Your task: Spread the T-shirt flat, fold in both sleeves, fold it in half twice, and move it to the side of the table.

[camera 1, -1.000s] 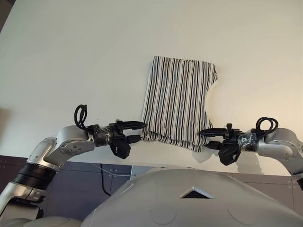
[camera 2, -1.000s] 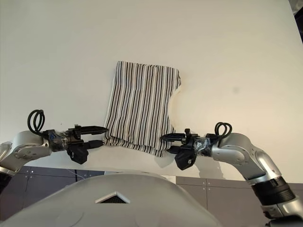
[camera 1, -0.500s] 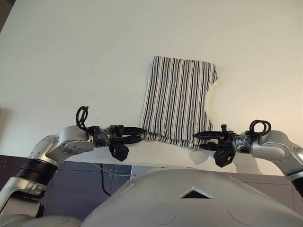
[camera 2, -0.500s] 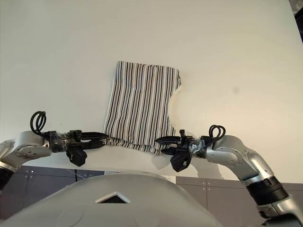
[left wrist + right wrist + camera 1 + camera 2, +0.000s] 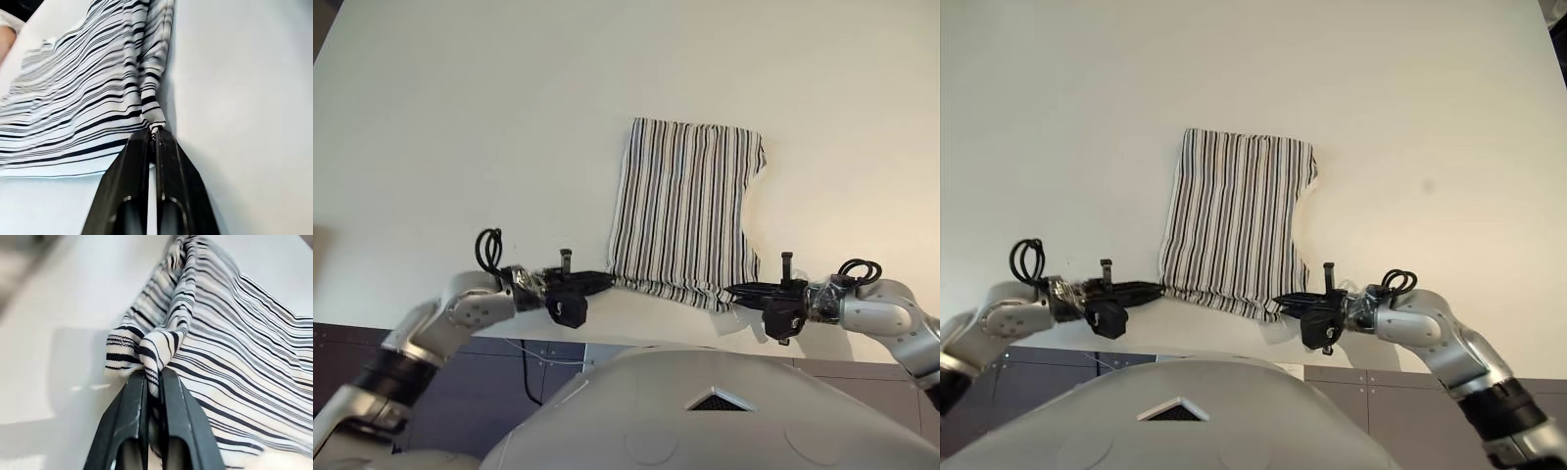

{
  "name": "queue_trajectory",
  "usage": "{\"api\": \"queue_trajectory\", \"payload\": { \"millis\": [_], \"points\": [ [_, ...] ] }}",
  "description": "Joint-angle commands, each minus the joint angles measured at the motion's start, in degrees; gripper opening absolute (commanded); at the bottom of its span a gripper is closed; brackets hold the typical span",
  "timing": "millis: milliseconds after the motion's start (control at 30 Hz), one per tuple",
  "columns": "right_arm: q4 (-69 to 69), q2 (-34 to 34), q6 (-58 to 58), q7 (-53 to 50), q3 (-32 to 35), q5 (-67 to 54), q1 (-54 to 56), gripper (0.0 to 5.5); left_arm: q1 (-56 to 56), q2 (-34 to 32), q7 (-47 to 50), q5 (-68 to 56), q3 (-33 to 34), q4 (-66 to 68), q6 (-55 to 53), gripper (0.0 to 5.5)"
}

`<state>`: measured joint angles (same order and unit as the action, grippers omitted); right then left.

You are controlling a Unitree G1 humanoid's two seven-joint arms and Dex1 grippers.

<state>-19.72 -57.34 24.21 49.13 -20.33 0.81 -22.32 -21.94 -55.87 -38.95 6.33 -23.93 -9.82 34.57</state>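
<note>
A striped T-shirt, black lines on white, lies on a wide white table, a little right of the middle of the left eye frame. It is already folded into a narrow, roughly oblong shape, with the stripes running from the far edge down toward the near one. Its far edge is straight and flat on the table. The right side has a rounded bite cut into it about halfway down, where the table shows through. The near edge sits close to the front edge of the table, in the lower half of the frame. The left gripper comes in from the lower left, low over the table, and meets the shirt's near left corner. From the left wrist camera, its two black fingers are pressed together with a small bunch of striped cloth pinched at their tips, and the fabric fans out flat beyond them. The right gripper comes in from the lower right and meets the near right corner in the same way. In the right wrist camera, its fingers are closed on a gathered fold of the shirt, which puckers up above the tips. At that right corner a soft shadow lies on the table under the cloth, so the corner looks slightly raised, while the rest of the shirt lies flat. Both arms are spread wide, one at each end of the near edge, with the shirt between them.
</note>
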Motion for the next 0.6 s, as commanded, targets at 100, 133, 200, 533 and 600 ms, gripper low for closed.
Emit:
{"api": "queue_trajectory", "payload": {
  "millis": [100, 133, 200, 533, 600],
  "points": [
    [-12.4, -6.9, -17.2, 5.8, 7.0, -21.0, -5.0, 0.10, -9.5, -10.1, -7.5, -28.2, 8.2, -18.8, -20.8, 0.10],
    [-11.8, -6.8, -20.3, 6.2, 8.5, -23.7, -3.3, 0.10, -8.5, -10.3, -8.1, -34.1, 10.6, -19.9, -24.9, 0.10],
    [-9.5, -5.5, -26.2, 6.7, 10.7, -27.6, 1.7, 0.10, -3.4, -8.0, -7.1, -43.1, 14.0, -20.1, -32.7, 0.10],
    [9.9, 10.3, -42.7, 2.8, 6.8, -24.3, 29.7, 0.10, 28.2, 12.3, -2.8, -35.0, 8.4, 1.5, -50.3, 0.10],
    [12.4, 12.6, -41.9, 1.6, 6.1, -21.3, 30.7, 0.10, 31.4, 15.2, -3.9, -31.0, 7.1, 6.9, -48.9, 0.10]
  ]
}}
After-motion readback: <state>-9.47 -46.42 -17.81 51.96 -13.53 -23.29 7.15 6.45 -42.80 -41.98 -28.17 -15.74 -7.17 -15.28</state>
